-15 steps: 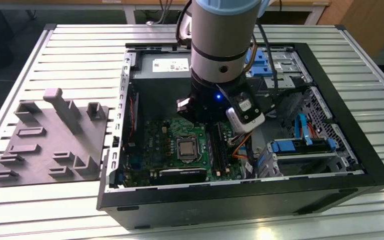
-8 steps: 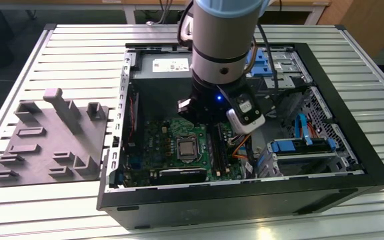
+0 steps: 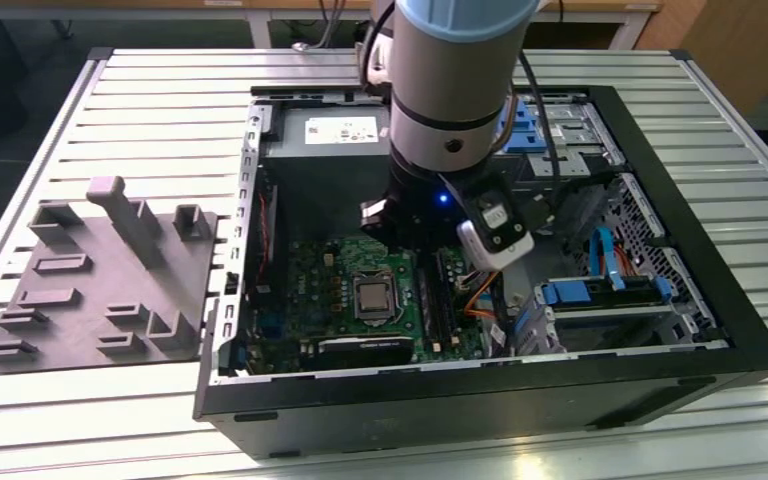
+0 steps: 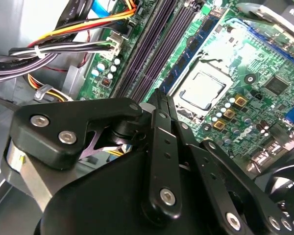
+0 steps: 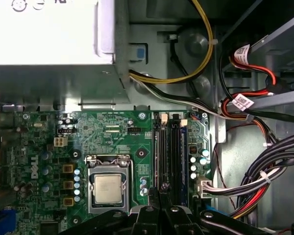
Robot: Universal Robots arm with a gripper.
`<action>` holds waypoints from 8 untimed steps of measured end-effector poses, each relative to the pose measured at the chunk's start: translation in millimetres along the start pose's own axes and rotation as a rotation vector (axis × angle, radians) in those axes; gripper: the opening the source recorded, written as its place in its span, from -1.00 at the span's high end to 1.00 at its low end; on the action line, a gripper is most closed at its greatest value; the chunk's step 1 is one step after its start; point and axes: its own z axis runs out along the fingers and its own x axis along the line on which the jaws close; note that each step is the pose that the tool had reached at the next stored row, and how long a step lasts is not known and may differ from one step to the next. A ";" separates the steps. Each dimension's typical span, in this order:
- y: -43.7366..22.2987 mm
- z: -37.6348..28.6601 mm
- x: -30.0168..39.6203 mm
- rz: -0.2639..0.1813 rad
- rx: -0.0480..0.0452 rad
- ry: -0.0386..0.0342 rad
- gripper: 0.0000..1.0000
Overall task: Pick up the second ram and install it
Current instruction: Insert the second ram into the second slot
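The second ram cannot be picked out with certainty. In the first wrist view a dark, narrow strip runs along the memory slots (image 5: pixel 170 152) straight out from the tip of the claw (image 5: pixel 161 188), but I cannot tell whether that strip is the stick or a bare slot. The claw is clenched, but I cannot tell whether it is grasping anything thin. In the second wrist view the claw (image 4: pixel 156 98) shows as black linkage tapering to a narrow tip, which is all that can be made out of it.

That tip hangs low over the motherboard (image 5: pixel 112 132), at the near end of the memory slots (image 4: pixel 159 44). The processor socket (image 5: pixel 108 188) lies just beside the slots, on their other side from the bundled cables (image 5: pixel 255 181).

In the exterior view the arm (image 3: pixel 451 100) reaches down into the open computer case (image 3: pixel 704 300), and its wrist covers the area above the slots (image 3: pixel 440 300). The silver power supply (image 3: pixel 337 125) sits at the far end of the case. The grey holder tray (image 3: pixel 104 290) lies on the slatted worktop (image 3: pixel 157 100), well apart from the claw, towards the exterior view's left.
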 end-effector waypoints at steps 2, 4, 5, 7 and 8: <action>0.0 0.9 -0.7 0.003 0.0001 -0.0002 0.76; -0.1 1.9 -1.1 0.006 0.0001 -0.0003 0.76; -0.1 2.4 -1.2 0.007 0.0002 -0.0004 0.76; -0.1 3.3 -1.4 0.008 0.0003 -0.0005 0.76; -0.1 3.7 -1.5 0.009 0.0004 -0.0005 0.76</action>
